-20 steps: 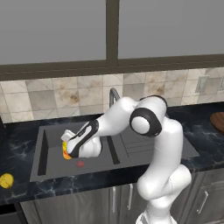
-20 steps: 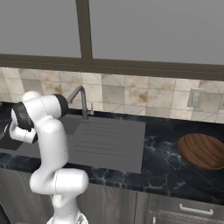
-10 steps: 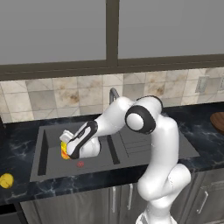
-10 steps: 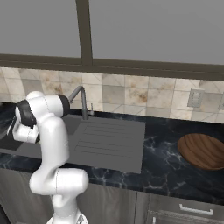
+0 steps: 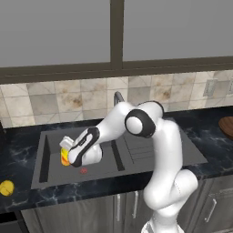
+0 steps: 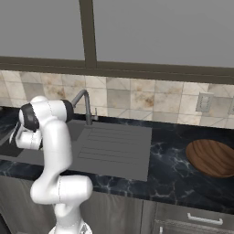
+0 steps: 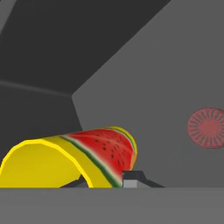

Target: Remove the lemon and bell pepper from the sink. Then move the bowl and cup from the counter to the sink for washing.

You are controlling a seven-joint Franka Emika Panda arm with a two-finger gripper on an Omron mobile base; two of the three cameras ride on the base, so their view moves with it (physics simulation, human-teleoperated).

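Cup [image 7: 70, 157] sits clamped in my gripper [image 5: 68, 157], whose jaws are nearly closed on its rim, and I am holding it low inside the sink [image 5: 45, 157], over the basin floor. From the hand view the yellow tumbler lies tilted across the bottom of the picture, its watermelon-red mark facing up, with the reddish drain disc [image 7: 209, 127] off to one side on the basin floor. From the left base view the cup shows as a yellow patch just under my wrist, and the same dull red disc lies near it.

Judging progress: the lemon [image 5: 6, 188] rests on the dark counter [image 5: 18, 200] to the left of the basin, so that 1 is out. I see no bell pepper in the basin from here, so I judge it is out too, though I cannot find where it ended up. The cup is in the sink but not yet released, so that step is almost finished. The bowl [image 6: 211, 157] is on the counter far to the right of the drainboard, well apart from me, untouched.

So I reckon 2 of 4 items are done, 1 is nearly done, and the bowl is left.
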